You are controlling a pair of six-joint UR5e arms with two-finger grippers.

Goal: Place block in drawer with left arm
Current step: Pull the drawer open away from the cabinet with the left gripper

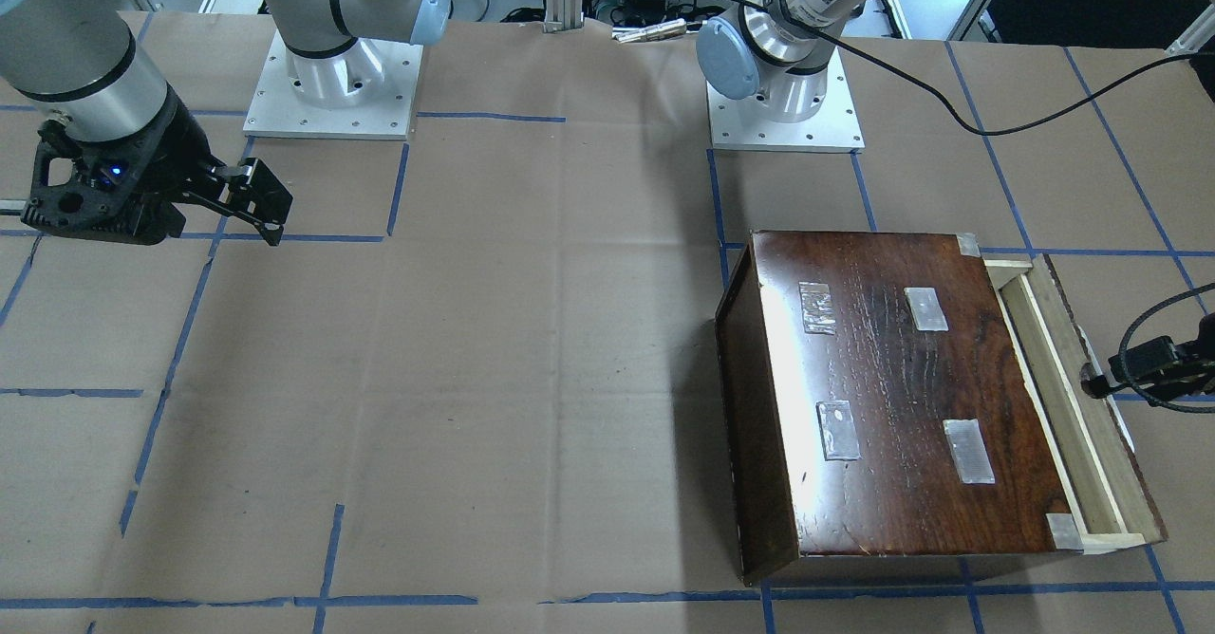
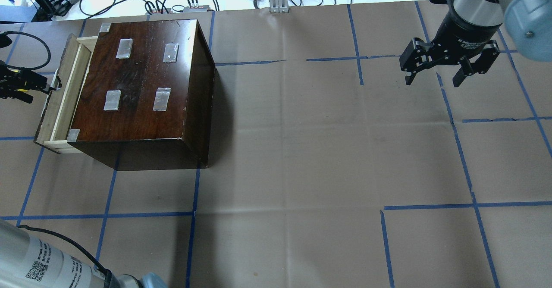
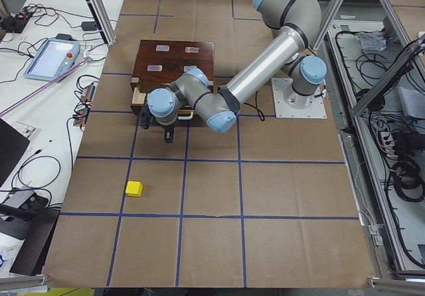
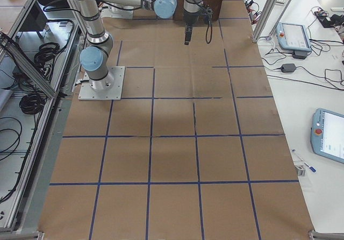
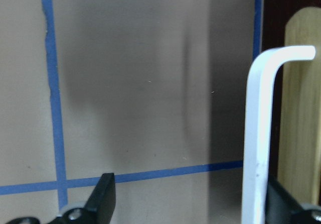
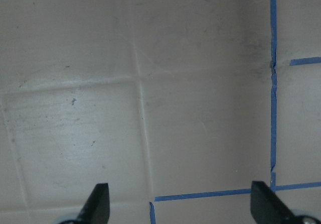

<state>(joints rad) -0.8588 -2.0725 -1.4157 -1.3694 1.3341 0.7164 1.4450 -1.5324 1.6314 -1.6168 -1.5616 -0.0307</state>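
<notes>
We think the drawer [image 2: 64,94] is open too little for the block [image 3: 134,188] to fit. The left gripper [image 5: 190,201] has its fingers apart, with the white handle [image 5: 258,133] between them. If they pinch badly or pull crooked, the handle may slip out, or the whole box [image 2: 142,85] may slide. The block lies on the table [image 3: 199,243], well apart from the box. The left arm reaches out low, its wrist by the drawer front. The right gripper [image 2: 433,80] hangs open, far off.
</notes>
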